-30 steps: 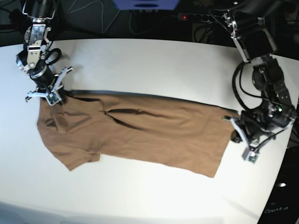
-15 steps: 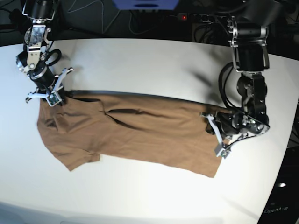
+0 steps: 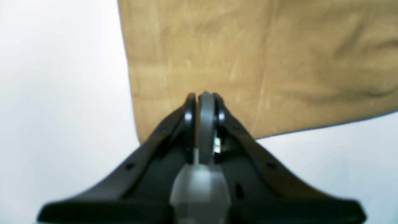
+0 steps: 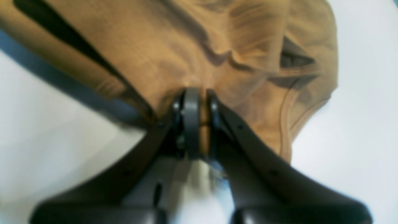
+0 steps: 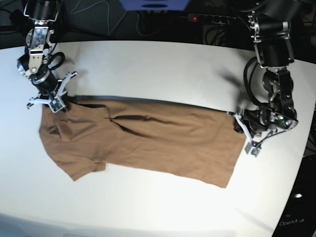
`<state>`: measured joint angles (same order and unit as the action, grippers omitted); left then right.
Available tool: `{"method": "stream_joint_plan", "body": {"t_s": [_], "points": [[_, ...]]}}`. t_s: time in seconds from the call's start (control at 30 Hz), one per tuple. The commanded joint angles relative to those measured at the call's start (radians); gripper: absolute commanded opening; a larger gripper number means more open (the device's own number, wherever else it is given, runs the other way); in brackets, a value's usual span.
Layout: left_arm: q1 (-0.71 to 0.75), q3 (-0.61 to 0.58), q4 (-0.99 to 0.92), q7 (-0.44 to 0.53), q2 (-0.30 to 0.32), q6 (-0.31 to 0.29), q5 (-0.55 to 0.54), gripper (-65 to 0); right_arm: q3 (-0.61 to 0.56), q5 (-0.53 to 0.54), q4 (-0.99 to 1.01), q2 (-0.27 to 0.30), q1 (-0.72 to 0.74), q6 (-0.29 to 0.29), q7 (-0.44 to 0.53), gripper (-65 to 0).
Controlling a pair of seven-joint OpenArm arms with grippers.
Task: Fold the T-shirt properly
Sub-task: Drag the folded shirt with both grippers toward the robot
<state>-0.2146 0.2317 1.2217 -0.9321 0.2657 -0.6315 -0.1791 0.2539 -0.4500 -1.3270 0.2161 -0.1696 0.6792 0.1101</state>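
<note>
- Both grippers are seen at opposite ends of the T-shirt [image 5: 143, 140], which is spread lengthwise on the white table [image 5: 158, 64].
- In the base view the right gripper [image 5: 49, 100] is found at the far-left corner of the cloth, by the shoulder; its jaws are clamped on a pinch of tan fabric, which is seen between the fingers [image 4: 190, 124] in the right wrist view.
- In that same wrist view the T-shirt [image 4: 199, 53] is bunched into soft folds beyond the jaws, with a dark band of collar running off to the upper left and a sleeve opening at the right.
- The left gripper [image 5: 243, 134] is placed at the right end of the garment, beside the hem, with its arm reaching down from the far-right edge of the table.
- In the left wrist view the left gripper [image 3: 203, 99] is seen with its jaws pressed together over the hem corner; whether any cloth is caught between them cannot be told.
- The T-shirt [image 3: 255, 62] is shown lying flat past those jaws, its hem running along the left and its side edge along the lower right, with bare table [image 3: 62, 93] on both sides.
- A short sleeve is seen at the near-left of the garment in the base view, and a dark crease is seen near the collar.
</note>
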Motion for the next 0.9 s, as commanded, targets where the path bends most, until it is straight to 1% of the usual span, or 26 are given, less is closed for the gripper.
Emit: {"method": "stream_joint_plan", "body": {"t_s": [0.0,0.1,0.23,0.43,0.53,0.57,0.7,0.77,0.87], "points": [[-0.024,-0.001,0.008,0.026,0.01,-0.001,-0.012,-62.5,0.0,-0.037,0.002,0.009,-0.008,0.019,-0.053,-61.7],[-0.027,-0.001,-0.062,0.038,0.007,-0.001,-0.012,-62.5,0.0,-0.037,0.002,0.01,-0.012,0.019,-0.053,-61.7],[-0.029,-0.002,-0.139,0.092,0.007,-0.001,-0.012,-62.5,0.0,-0.039,0.002,0.01,-0.014,0.019,-0.053,-61.7],[-0.001,-0.004,-0.164,0.087,0.011,-0.001,-0.012,-62.5,0.0,-0.04,0.002,0.016,-0.015,0.019,-0.053,-61.7],[0.054,-0.002,-0.122,0.041,0.017,-0.001,-0.012,-62.5,0.0,-0.037,0.002,0.03,-0.015,0.019,-0.054,-61.7],[0.07,-0.002,-0.098,0.028,0.028,-0.003,-0.012,-62.5,0.002,-0.037,0.002,0.03,-0.015,0.019,-0.054,-61.7],[0.137,-0.002,-0.001,-0.012,0.033,-0.001,-0.012,-62.5,0.04,-0.039,0.002,0.029,-0.012,0.019,-0.051,-61.7],[0.169,0.001,0.039,-0.041,0.034,-0.001,-0.012,-62.5,0.043,-0.039,0.002,0.029,-0.014,0.019,-0.051,-61.7],[0.202,0.002,0.089,-0.058,0.034,-0.001,-0.012,-62.5,0.043,-0.039,0.002,0.03,-0.015,0.019,-0.051,-61.7]]}}
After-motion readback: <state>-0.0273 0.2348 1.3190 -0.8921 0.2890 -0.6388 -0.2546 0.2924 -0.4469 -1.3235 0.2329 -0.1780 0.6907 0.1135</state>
